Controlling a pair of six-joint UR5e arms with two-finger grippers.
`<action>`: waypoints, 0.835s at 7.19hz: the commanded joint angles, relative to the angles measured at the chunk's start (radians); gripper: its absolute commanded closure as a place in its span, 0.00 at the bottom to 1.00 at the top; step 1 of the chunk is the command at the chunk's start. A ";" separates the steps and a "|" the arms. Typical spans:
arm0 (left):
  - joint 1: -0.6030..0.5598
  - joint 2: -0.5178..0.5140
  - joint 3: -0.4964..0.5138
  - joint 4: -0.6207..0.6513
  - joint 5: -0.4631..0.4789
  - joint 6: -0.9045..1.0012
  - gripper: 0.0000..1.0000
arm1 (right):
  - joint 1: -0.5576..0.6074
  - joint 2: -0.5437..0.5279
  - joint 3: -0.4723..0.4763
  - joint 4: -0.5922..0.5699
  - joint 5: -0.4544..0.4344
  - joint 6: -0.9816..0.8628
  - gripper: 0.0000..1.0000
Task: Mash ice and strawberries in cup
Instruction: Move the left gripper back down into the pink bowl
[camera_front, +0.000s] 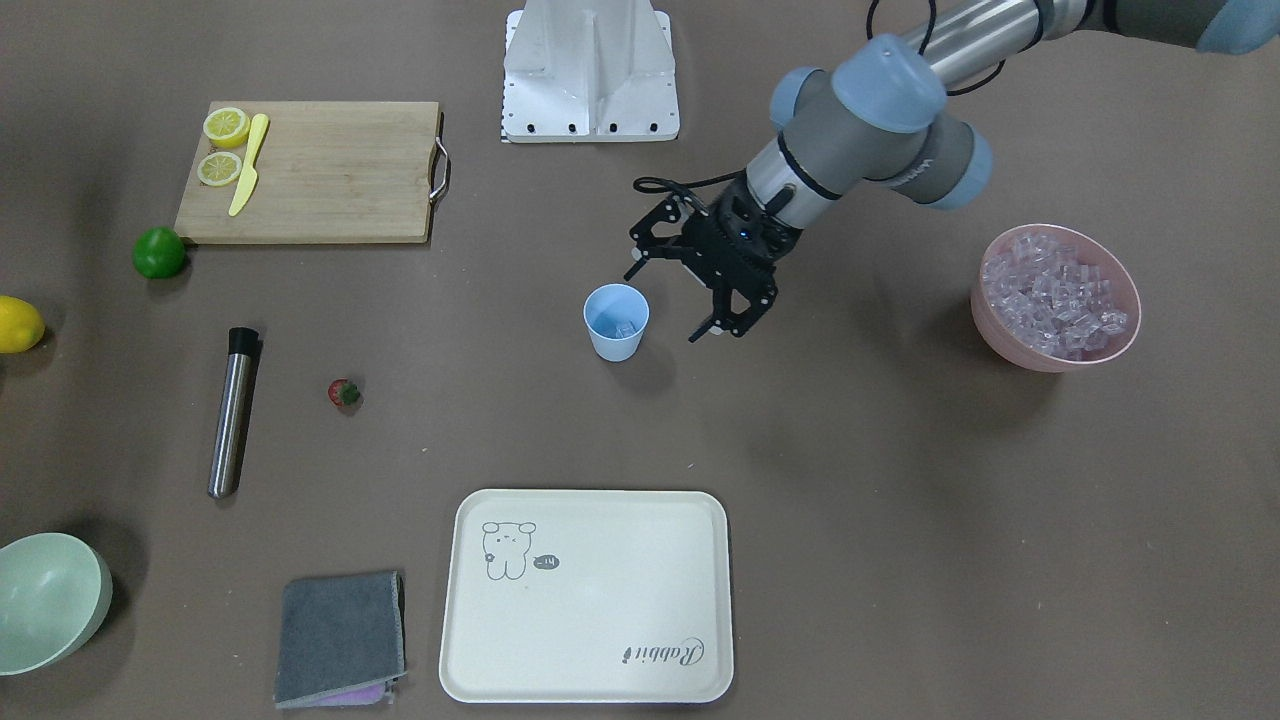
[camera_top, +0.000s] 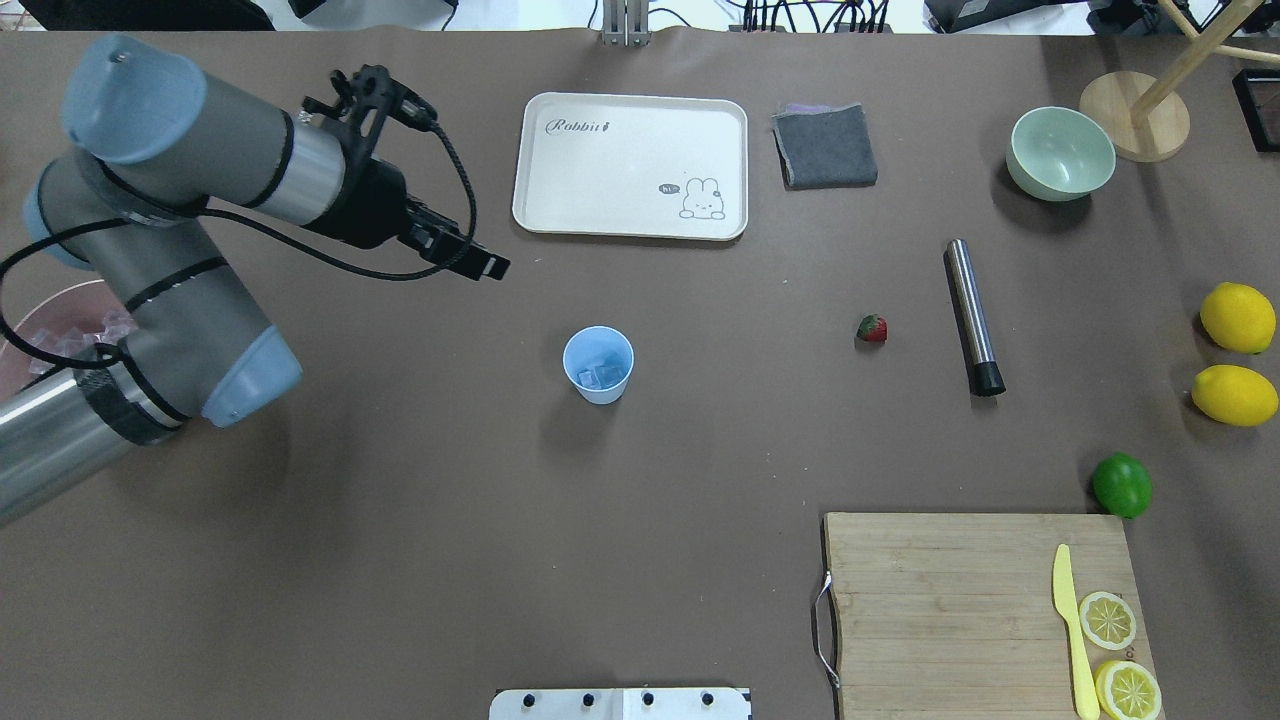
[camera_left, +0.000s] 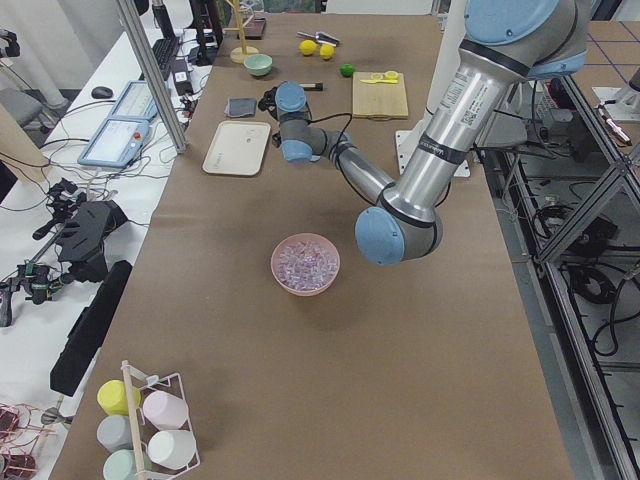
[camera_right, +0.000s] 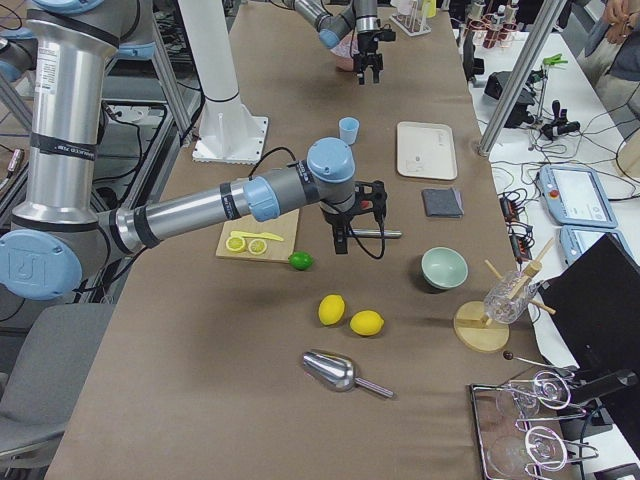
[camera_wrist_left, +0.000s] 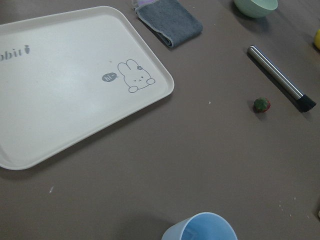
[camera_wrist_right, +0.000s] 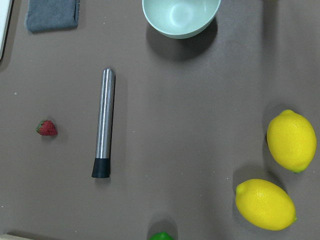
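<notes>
While my left gripper (camera_front: 664, 307) hangs open-jawed near the cup (camera_front: 616, 322) over the brown table (camera_front: 900, 480) — right gripper (camera_right: 340, 243) state: open.

The left wrist view's bottom edge cuts the cup (camera_wrist_left: 200, 229), the left arm (camera_top: 180, 290) hides most of the pink bowl (camera_top: 45, 300) overhead, and the right gripper (camera_right: 338, 243) is open.

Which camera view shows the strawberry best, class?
The right wrist-mounted view: the strawberry lies close and unblocked, beside the metal rod. The front-facing, overhead and left wrist views show it smaller. In the side views it cannot be made out.
</notes>
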 joint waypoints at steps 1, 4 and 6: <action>-0.107 0.122 -0.014 -0.002 -0.108 0.197 0.03 | -0.001 -0.002 -0.004 0.000 0.001 0.000 0.00; -0.249 0.288 -0.016 -0.003 -0.222 0.457 0.03 | -0.001 -0.005 -0.003 0.000 0.001 0.000 0.00; -0.284 0.373 -0.001 0.003 -0.217 0.626 0.03 | -0.001 -0.017 0.000 0.001 -0.001 -0.002 0.00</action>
